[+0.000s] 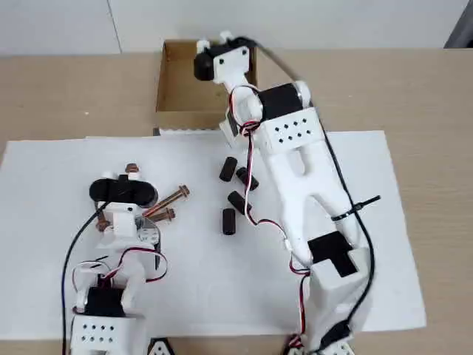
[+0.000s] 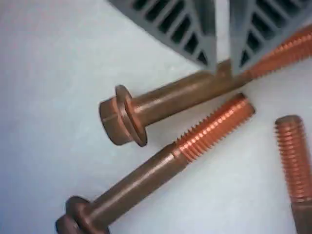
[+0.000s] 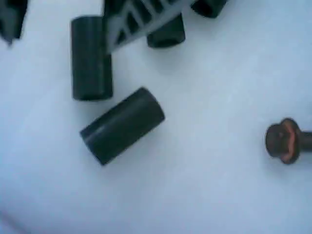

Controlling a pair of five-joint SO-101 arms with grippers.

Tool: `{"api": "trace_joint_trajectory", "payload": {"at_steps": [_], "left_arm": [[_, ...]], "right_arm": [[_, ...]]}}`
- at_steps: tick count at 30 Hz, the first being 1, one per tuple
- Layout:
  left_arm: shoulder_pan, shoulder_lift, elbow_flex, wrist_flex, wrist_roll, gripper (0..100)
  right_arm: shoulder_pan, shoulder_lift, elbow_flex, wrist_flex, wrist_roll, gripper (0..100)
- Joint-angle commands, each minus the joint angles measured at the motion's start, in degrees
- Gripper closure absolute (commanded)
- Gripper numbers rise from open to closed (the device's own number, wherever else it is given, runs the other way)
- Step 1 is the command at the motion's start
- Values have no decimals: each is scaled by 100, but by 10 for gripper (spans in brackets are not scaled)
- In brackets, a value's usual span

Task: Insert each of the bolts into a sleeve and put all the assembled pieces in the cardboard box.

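Nearest, and farthest from the cardboard box, the left arm stands at the edge of the white paper sheet. The left gripper hangs low over the sheet. Its two grey ribbed fingers are almost together, with only a thin slit between them. The tips are at the shank of a flanged bolt. This bolt lies across the slit and not inside it, so the gripper is clenched but clasps nothing. A second bolt lies just beside the first one, flat on the paper, with its threaded end near the first shank. A third bolt shows its threaded end near them. All three are well apart from the box.

Nearer to the box than the bolts, four black sleeves lie on their sides on the sheet, close together and outside the box.

The right arm stretches over the sheet beside the sleeves, and its far end is above the rim of the box. A ribbed part of the right gripper shows just beside the sleeves. I cannot tell whether this gripper is released or clenched.

The box stands farthest, on the wooden table, touching the far edge of the sheet.
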Motion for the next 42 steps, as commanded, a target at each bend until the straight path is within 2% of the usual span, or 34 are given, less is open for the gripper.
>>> {"api": "trace_joint_trajectory", "payload": {"at_steps": [1, 7, 12, 17, 23, 42], "left_arm": [[-18, -62, -22, -149, -9, 994], [-26, -62, -22, -149, -9, 994], [-26, -62, -22, -149, -9, 994], [-26, -62, -22, -149, -9, 994], [-26, -62, -13, -149, -9, 994], [-26, -62, -13, -123, -9, 994]], "right_arm": [[-40, -347, -264, 470, 35, 891], [-4, -347, -114, 602, 88, 891], [-40, -347, 589, 576, 897, 891], [-40, -286, 1081, 435, 1371, 890], [-66, 171, 1125, 189, 1495, 841], [-163, 1200, 1125, -927, 1644, 840]]}}
